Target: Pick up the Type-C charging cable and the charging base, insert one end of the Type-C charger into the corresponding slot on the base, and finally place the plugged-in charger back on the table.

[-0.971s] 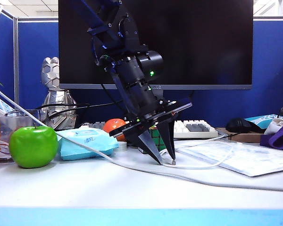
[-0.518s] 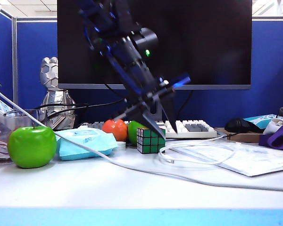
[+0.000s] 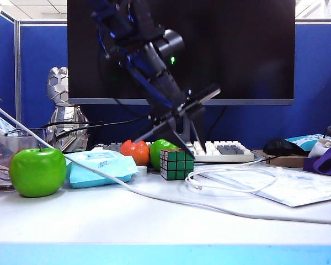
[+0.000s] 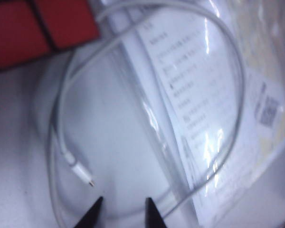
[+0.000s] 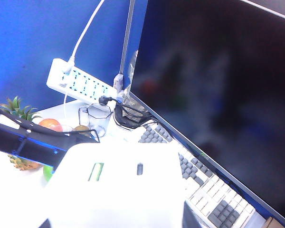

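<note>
Beside the Rubik's cube [image 3: 176, 164] | Type-C charging cable [image 4: 61, 142] lies looped on table [image 3: 154, 221], limp, light; rigid plug best gripped | left gripper [image 4: 122, 211] above, slightly parted, empty | right gripper clamped on charging base [image 5: 118, 185]

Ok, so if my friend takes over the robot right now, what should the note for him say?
Left gripper: open and empty, raised over the Type-C charging cable.
Right gripper: shut on the charging base, held up in the air with its slots showing.
Cable: lying in a loose loop on the table, plug end just ahead of the left fingertips.
Done: base picked up.
Left: grab the cable, plug it into the base, set both down on the table.
</note>
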Tool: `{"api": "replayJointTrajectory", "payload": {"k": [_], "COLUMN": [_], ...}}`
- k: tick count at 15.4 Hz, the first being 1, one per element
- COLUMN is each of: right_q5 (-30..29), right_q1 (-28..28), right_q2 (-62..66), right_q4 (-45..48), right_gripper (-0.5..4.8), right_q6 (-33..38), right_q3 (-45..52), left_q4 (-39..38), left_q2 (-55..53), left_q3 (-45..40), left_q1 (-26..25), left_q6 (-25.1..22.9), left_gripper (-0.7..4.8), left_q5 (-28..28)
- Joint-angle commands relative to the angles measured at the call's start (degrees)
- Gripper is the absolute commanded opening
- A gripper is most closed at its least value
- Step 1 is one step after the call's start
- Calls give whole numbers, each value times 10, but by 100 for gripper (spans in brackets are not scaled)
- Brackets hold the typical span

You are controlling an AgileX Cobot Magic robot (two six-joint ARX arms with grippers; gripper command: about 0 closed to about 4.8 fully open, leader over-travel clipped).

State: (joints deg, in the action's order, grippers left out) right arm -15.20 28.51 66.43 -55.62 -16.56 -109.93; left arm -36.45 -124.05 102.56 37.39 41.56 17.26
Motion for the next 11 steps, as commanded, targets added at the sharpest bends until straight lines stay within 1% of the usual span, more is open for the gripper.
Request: {"api": "replayJointTrajectory", "payload": {"k": [1,2,3,6,8,11], "right_q5": [-4,-5,-16,-16,-16,-16], "right_q1": [1,1,1,1,1,1], "right_q2": [-2,-2,-2,-2,-2,-1], "right_q4": [12,12,12,12,12,12], "right_gripper": [-1,-1,-1,-1,-1,-1], "right_q6": [0,0,1,1,0,0], "right_q3": [-3,-3,-3,-3,-3,-3], "left_q4": [3,2,2,12,22,23], "left_q2": [-15,-24,-36,-45,-46,-46], "left_q3": [1,1,1,1,1,1], "left_q1": [1,1,0,0,0,1], "left_q6": [45,68,101,131,136,150], "left_gripper": [160,200,208,206,206,205], "left_q5": [-3,-2,9,-12,-30,-31]}}
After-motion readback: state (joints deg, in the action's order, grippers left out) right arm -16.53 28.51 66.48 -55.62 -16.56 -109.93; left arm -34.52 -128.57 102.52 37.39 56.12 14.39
